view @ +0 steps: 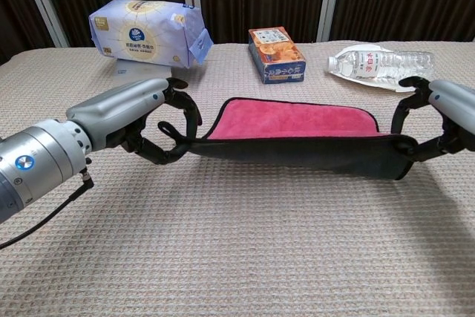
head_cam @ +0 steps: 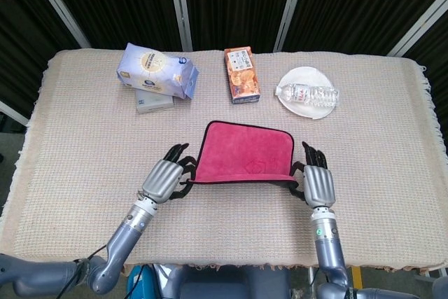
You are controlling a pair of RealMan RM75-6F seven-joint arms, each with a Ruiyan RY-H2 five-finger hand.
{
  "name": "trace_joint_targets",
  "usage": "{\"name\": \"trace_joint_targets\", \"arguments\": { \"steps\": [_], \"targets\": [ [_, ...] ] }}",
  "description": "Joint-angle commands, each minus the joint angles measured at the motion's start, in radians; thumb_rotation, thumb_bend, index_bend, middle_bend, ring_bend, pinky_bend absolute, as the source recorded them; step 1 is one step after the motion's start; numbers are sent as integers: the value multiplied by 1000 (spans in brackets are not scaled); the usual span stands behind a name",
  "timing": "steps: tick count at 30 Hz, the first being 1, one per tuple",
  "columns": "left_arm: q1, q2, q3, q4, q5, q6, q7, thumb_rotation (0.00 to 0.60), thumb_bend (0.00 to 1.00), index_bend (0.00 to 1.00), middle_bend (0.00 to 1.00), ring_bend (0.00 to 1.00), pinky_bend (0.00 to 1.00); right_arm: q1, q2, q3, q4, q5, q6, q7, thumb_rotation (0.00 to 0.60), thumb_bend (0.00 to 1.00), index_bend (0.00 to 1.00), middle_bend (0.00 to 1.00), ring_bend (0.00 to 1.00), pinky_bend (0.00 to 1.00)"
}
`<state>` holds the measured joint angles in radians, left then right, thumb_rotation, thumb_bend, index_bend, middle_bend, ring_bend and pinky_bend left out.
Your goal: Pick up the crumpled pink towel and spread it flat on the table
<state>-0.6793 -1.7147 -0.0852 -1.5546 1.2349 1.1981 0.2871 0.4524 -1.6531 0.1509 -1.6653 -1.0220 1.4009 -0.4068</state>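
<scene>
Both robot hands, left robot hand (head_cam: 162,179) and right robot hand (head_cam: 317,183), pinch the pink towel's (head_cam: 245,153) near corners.

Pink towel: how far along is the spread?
Done: the pink towel is uncrumpled and stretched wide, its far part lying on the table. In hand: the left hand and right hand each hold a near corner, and in the chest view that near edge hangs just off the surface. Left: lower the near edge flat, then let go.
</scene>
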Motion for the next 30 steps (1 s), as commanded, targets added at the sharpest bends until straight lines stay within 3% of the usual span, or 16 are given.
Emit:
{"name": "trace_joint_targets", "arguments": {
  "steps": [1, 14, 17, 22, 26, 30],
  "targets": [
    [5, -2, 1, 2, 5, -3, -1, 600, 484, 531, 301, 10, 29, -10, -13, -12, -1, -11, -4, -2, 600, 560, 612, 37, 0, 0],
    [34, -3, 25, 8, 34, -37, -8, 600, 478, 512, 285, 11, 29, -40, -63, -40, 38, -34, -25, -28, 600, 560, 611, 37, 0, 0],
    [39, -3, 28, 8, 33, -47, -7, 600, 414, 479, 274, 10, 29, -46, -67, -42, 51, -35, -33, -28, 600, 560, 586, 37, 0, 0],
    [46, 4, 28, 7, 21, -65, 6, 600, 212, 397, 243, 10, 26, -60, -65, -52, 62, -38, -44, -29, 600, 560, 322, 2, 0, 0],
    [50, 16, 19, -6, -1, -80, 15, 600, 105, 332, 212, 3, 18, -67, -55, -56, 48, -41, -52, -40, 600, 474, 103, 0, 0, 0],
    [55, 40, 15, -36, -9, -92, 11, 600, 67, 287, 186, 1, 10, -78, -44, -70, 24, -45, -57, -60, 600, 420, 1, 0, 0, 0]
  ]
}}
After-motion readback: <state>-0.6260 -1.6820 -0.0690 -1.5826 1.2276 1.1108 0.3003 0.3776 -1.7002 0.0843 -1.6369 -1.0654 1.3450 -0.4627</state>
